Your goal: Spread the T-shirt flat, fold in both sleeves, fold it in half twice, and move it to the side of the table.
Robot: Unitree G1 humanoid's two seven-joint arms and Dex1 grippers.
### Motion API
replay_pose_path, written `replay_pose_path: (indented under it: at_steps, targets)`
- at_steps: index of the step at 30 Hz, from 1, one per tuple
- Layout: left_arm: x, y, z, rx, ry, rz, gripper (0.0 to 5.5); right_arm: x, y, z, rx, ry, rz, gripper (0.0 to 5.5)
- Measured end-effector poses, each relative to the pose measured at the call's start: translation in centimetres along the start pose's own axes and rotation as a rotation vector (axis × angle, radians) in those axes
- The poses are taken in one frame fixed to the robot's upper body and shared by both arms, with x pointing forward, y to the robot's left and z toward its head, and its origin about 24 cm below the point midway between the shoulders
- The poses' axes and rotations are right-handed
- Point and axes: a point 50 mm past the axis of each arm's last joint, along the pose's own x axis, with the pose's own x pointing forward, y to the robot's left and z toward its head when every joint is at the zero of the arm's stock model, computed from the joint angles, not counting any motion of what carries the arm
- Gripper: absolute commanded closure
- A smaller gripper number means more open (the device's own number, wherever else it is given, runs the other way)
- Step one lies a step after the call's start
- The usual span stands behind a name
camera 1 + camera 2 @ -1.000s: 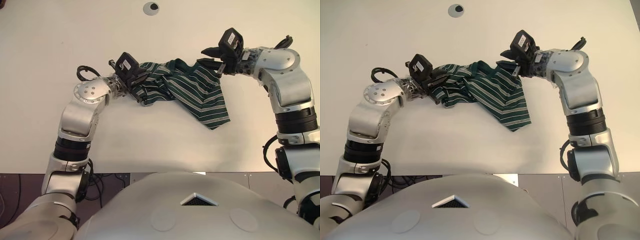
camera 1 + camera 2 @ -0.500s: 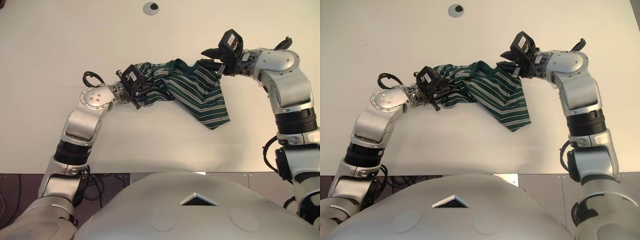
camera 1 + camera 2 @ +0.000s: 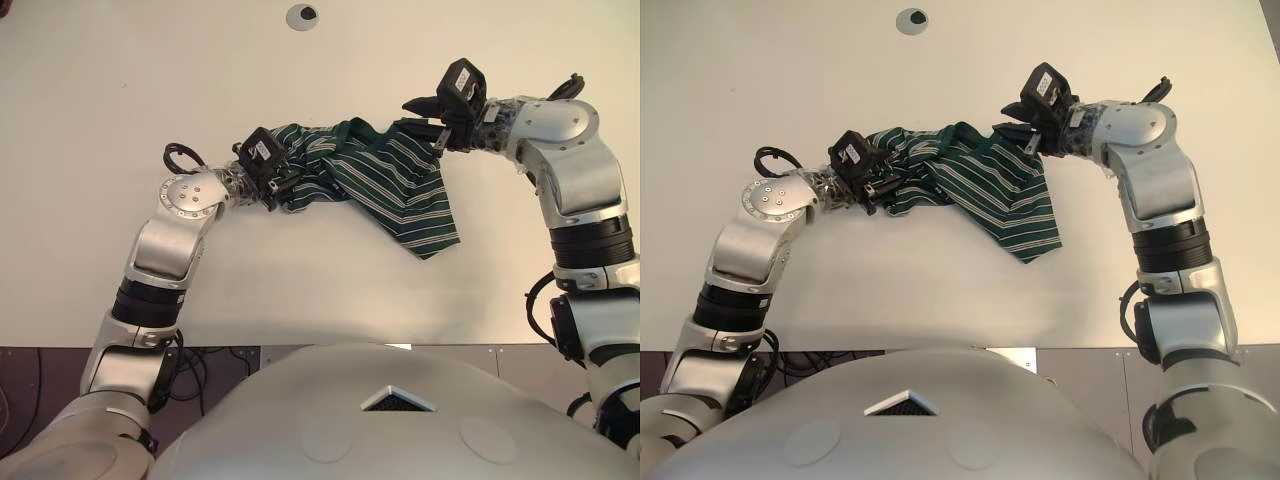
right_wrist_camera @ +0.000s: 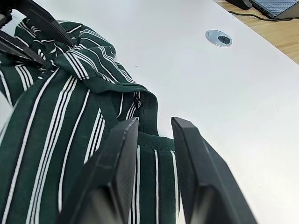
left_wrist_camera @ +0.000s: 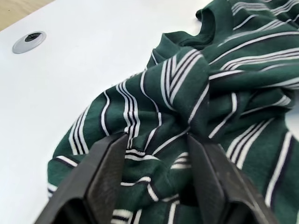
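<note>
The T-shirt (image 3: 385, 185), dark green with white stripes, sits at 12 o'clock ahead of the robot on the white table (image 3: 300, 290). It is crumpled rather than flat, twisted into a thick rope at its 9 o'clock end, with a loose tail lying out toward 5 o'clock. The right gripper (image 4: 155, 123) is at the shirt's 2 o'clock corner, clamped on the hem close beside the collar. The left gripper (image 5: 158, 161) is buried in the bunched 9 o'clock end; whether it has the cloth pinched or merely sits against it I cannot tell.

The likeliest trouble is in the spreading. If the left hold takes several layers at once, pulling the arms apart would probably stretch the shirt as a rope instead of opening it. The right grip looks shallow on the hem and could slip under tension. The 5 o'clock tail may drag and fold under.

Nothing here serves as a container; a large googly eye lies on the table at 12 o'clock, well apart from the shirt
</note>
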Motion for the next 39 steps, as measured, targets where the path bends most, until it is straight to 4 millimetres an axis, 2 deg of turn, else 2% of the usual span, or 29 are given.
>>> replay_pose_path:
  at_steps: [8, 13, 19, 23, 25, 30, 35, 39]
  targets:
    - [0.1, 0.0, 0.2, -0.015, -0.018, 0.000, 4.84, 0.0, 0.0, 0.0, 0.000, 0.000, 0.000, 4.22]
    - [0.2, -0.1, 0.0, -0.009, -0.006, 0.000, 5.47, 0.0, 0.0, 0.0, 0.000, 0.000, 0.000, 4.22]
    - [0.0, 0.1, 0.4, -0.018, -0.023, 0.012, 5.47, 0.0, 0.0, 0.0, 0.001, 0.000, -0.002, 4.22]
    - [-1.7, 0.5, 3.5, -0.093, -0.172, -0.003, 5.47, 0.0, -0.1, 0.0, 0.003, -0.001, -0.006, 4.22]
    - [-2.6, 0.8, 4.2, -0.134, -0.212, -0.007, 5.47, -0.1, -0.2, -0.1, 0.008, 0.001, -0.011, 4.22]
    - [-4.7, 2.3, 4.5, -0.268, -0.266, -0.010, 5.47, -0.6, -1.4, 0.0, 0.034, -0.013, -0.065, 4.22]
    - [-5.9, 2.4, 4.1, -0.340, -0.283, -0.055, 5.47, -1.1, -3.0, 1.0, 0.053, -0.038, -0.097, 4.22]
    - [-6.4, 2.8, 4.1, -0.341, -0.286, -0.032, 5.47, -0.5, -3.7, 0.2, 0.168, -0.033, -0.045, 4.22]
